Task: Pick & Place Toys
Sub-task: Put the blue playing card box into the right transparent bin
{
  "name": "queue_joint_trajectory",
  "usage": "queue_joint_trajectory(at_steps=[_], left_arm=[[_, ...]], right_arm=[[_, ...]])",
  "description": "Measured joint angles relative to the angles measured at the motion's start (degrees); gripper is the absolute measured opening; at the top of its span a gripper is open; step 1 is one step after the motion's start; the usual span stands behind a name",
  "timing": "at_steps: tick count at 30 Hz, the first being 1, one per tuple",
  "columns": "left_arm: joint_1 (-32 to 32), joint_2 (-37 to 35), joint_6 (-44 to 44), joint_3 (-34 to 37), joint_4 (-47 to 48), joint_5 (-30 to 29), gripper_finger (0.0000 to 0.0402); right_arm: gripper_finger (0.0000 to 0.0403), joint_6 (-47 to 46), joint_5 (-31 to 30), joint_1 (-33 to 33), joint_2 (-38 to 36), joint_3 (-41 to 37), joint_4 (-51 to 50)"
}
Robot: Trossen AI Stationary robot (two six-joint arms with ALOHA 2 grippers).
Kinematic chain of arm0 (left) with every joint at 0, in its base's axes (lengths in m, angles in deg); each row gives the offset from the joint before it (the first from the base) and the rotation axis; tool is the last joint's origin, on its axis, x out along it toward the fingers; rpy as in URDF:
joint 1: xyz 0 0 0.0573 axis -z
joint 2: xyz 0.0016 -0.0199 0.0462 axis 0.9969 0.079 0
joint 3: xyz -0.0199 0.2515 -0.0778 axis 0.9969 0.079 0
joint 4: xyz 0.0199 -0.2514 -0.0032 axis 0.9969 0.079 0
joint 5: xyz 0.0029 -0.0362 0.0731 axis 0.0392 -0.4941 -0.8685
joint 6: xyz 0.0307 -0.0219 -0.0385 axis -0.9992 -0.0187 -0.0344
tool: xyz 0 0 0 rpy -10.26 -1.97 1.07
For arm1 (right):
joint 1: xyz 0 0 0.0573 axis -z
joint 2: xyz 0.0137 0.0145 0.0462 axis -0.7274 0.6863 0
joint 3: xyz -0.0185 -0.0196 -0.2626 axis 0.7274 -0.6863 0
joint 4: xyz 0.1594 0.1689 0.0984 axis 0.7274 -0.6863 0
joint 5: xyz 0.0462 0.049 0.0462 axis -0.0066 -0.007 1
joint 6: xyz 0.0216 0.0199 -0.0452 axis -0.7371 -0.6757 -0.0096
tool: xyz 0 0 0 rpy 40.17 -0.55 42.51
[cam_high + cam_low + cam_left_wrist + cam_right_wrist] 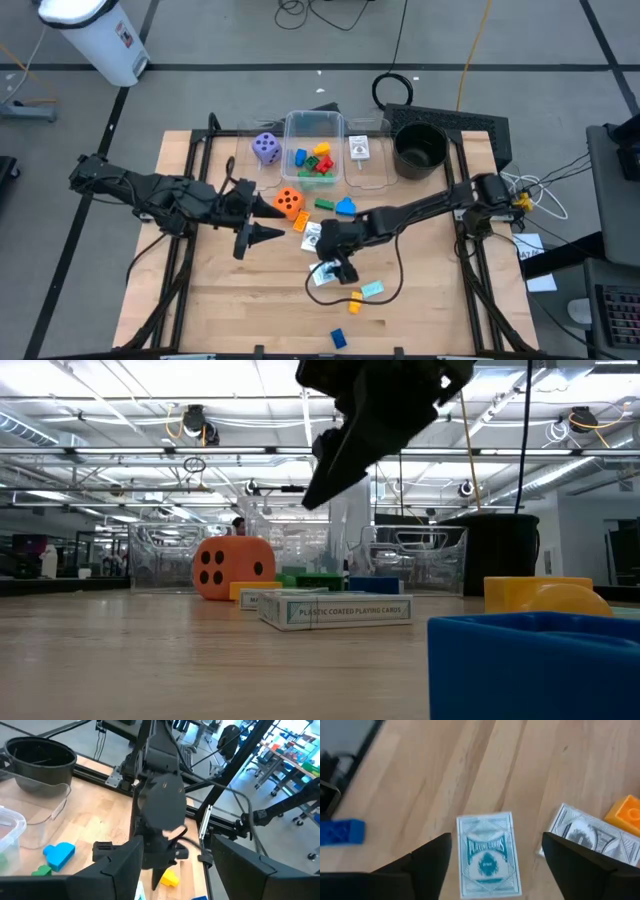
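Note:
My right gripper [335, 268] hangs open above a white printed card pack [487, 852] lying flat on the table. Its fingers stand to either side of the pack and clear of it. A second card pack [592, 837] lies flat beside the orange die [289, 203]. A blue block [338, 338], a yellow block [355, 300] and a teal piece [372, 290] lie toward the near edge. A green block [324, 204] and a blue block [345, 207] lie near the clear tub [313, 128], which holds several blocks. My left gripper [262, 222] waits open at the left.
A purple die [265, 147] sits left of the tub. A second clear tub [365, 175] with a card in it and a black round pot [420, 148] stand at the far right. Bare wood lies near the left and right edges.

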Motion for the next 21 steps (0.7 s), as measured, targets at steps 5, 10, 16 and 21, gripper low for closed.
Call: queue_joint_trajectory(at_steps=[5, 10, 16, 21], left_arm=[[0.00, 0.00, 0.67, 0.00, 0.04, -0.01, 0.0241], [0.00, 0.00, 1.32, 0.00, 0.02, -0.01, 0.0241], [0.00, 0.00, 2.18, 0.00, 0.04, -0.03, 0.0241], [0.00, 0.00, 2.18, 0.00, 0.08, -0.03, 0.0241]], right_arm=[[0.0340, 2.09, -0.44, 0.00, 2.45, 0.00, -0.39], [0.0357, 2.64, -0.57, -0.55, 5.33, -0.02, -0.28], [0.0353, 2.75, -0.49, -1.90, 7.38, -0.04, -0.38], [0.0354, 2.85, -5.90, -3.44, 8.12, -0.52, -0.50]])
